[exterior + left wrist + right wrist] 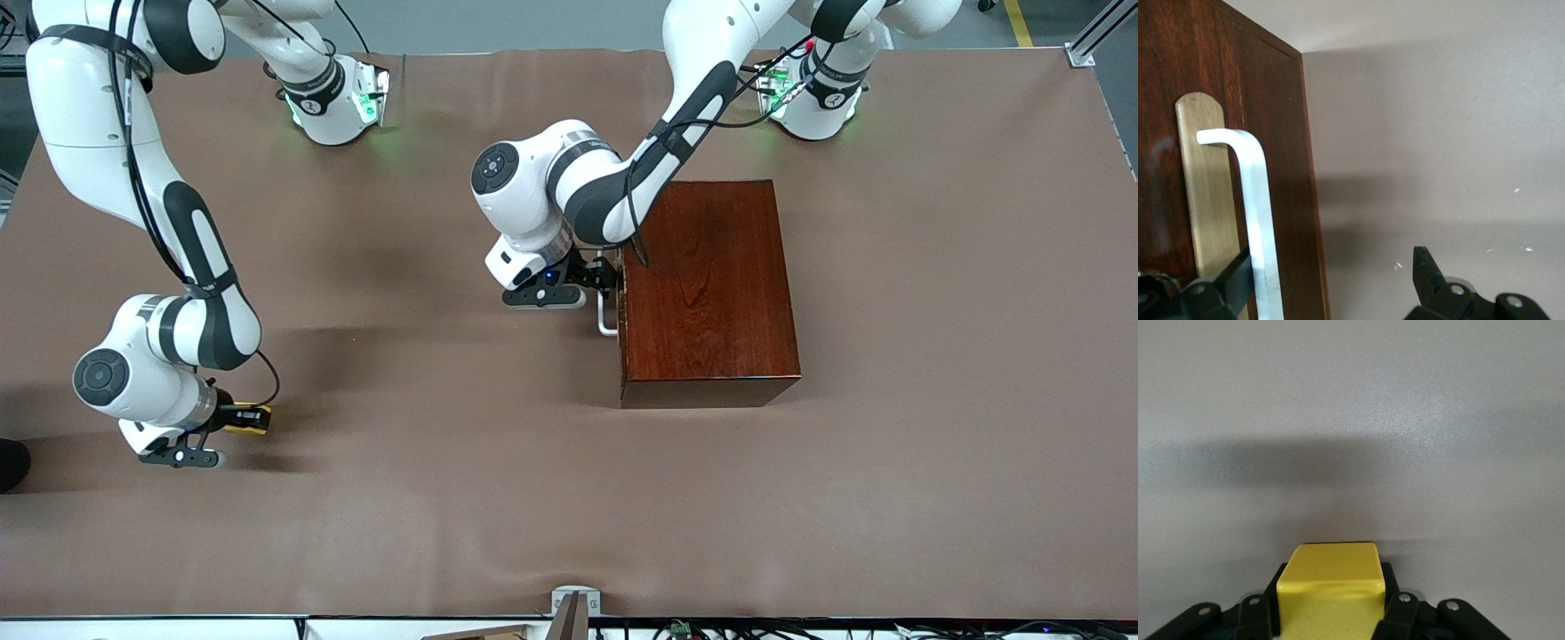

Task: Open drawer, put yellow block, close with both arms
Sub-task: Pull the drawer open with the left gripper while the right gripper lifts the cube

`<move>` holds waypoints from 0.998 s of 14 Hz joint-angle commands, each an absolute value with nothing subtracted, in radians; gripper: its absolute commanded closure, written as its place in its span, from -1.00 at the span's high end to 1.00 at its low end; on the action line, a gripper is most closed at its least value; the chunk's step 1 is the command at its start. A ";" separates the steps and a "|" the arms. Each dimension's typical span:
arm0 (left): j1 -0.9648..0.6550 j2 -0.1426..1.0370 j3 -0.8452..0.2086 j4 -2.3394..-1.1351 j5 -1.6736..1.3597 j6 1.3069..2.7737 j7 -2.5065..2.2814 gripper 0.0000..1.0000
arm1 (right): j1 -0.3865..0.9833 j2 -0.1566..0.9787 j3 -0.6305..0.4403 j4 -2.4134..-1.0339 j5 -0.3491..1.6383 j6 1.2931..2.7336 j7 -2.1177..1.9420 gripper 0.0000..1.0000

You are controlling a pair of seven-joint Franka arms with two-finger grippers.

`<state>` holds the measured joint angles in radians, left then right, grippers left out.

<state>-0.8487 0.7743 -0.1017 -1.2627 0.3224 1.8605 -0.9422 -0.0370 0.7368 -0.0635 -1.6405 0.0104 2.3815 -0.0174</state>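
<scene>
Brown matte cloth covers the table (933, 462), w/ slight wrinkles along its edges; no legible writing anywhere.

Front view: glossy reddish-brown wooden box (711, 284), rectangular w/ visible grain, sits toward the left arm's end. The drawer (621, 302) is shut flush in the box; its white loop handle (606, 318) sticks out of the box face. Left gripper (612, 271) is right at that handle, its black body and blue-lit wrist just beside the box. Right gripper (252, 418) is low at the right arm's end of the table, well apart from the box, w/ the yellow block (249, 424) between its fingers. Both white bases glow green at the top.

Left wrist view: jaws spread wide. One black finger (1231, 277) lies against the box front by the handle (1258, 220), a flat white L-bent bar; the other finger (1428, 270) hangs over bare cloth, apart from the box. Handle is fixed on a pale wood strip (1205, 193) w/ a rounded end, set in dark polished wood.

Right wrist view: fingers (1395, 610) pressed in on the yellow block (1331, 590), a smooth matte cube w/ softened edges, directly between them. Plain cloth ahead, soft shadow band across it.
</scene>
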 commanded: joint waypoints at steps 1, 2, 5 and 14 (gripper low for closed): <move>-0.856 0.784 -0.114 -1.241 0.321 1.902 -0.977 1.00 | -0.052 0.736 -0.051 -1.623 0.011 2.367 -0.028 -1.00; -0.856 0.784 -0.114 -1.241 0.310 1.911 -0.979 1.00 | -0.051 0.733 -0.051 -1.623 0.011 2.362 -0.028 -1.00; -0.870 0.788 -0.114 -1.241 0.305 1.945 -1.008 1.00 | -0.048 0.726 -0.051 -1.605 0.009 2.317 -0.029 -1.00; -0.871 0.798 -0.114 -1.239 0.232 2.036 -1.042 1.00 | -0.048 0.667 -0.049 -1.530 0.008 2.123 -0.156 -1.00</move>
<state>-0.8626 0.7763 -0.1085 -1.2634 0.2667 2.0011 -1.0241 -0.0364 0.7012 -0.0590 -1.5433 0.0102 2.1827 -0.1102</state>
